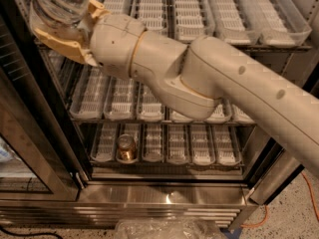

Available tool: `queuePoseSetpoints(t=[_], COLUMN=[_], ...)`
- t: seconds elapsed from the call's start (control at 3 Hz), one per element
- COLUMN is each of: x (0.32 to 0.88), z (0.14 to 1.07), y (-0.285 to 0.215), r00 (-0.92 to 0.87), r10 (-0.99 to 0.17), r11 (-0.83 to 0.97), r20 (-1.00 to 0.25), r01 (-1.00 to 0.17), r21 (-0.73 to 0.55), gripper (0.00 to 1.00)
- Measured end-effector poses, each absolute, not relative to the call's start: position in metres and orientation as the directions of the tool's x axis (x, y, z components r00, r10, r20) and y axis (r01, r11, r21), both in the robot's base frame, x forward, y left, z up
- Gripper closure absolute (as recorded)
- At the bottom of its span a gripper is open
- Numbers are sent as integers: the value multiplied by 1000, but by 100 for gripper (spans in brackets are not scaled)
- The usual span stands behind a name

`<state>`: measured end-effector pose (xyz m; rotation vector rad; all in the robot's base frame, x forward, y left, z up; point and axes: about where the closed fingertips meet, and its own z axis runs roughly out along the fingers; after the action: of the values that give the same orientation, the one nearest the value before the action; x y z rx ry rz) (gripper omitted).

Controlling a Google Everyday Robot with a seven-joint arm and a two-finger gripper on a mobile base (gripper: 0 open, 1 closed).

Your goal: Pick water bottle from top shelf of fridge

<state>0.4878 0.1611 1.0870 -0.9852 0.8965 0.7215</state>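
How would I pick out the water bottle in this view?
Start at the fridge and go to the left end of its top shelf, at the upper-left of the view. There the gripper, shut around it, holds the water bottle: clear, ribbed plastic between tan fingers, unlike the small bronze can two racks below.

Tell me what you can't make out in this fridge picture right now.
- The cap of the water bottle: cut off by the top edge of the camera view.
- Whether it rests on the top shelf: the claw, closed around it at upper left, hides its lower end.
- Middle rack trays: partly hidden behind the arm.
- Label on the small can: too small.
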Motion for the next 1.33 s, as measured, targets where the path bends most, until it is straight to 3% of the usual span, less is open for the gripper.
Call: queuePoseSetpoints(t=[0.67, 1.33], x=[425, 402], z=[1051, 984], y=[141, 112], r00=[427, 250], r10=[59, -30], r11=[295, 273], r20=[-902, -968], r01=[-871, -929], r21=[-393, -249], gripper=[100, 100])
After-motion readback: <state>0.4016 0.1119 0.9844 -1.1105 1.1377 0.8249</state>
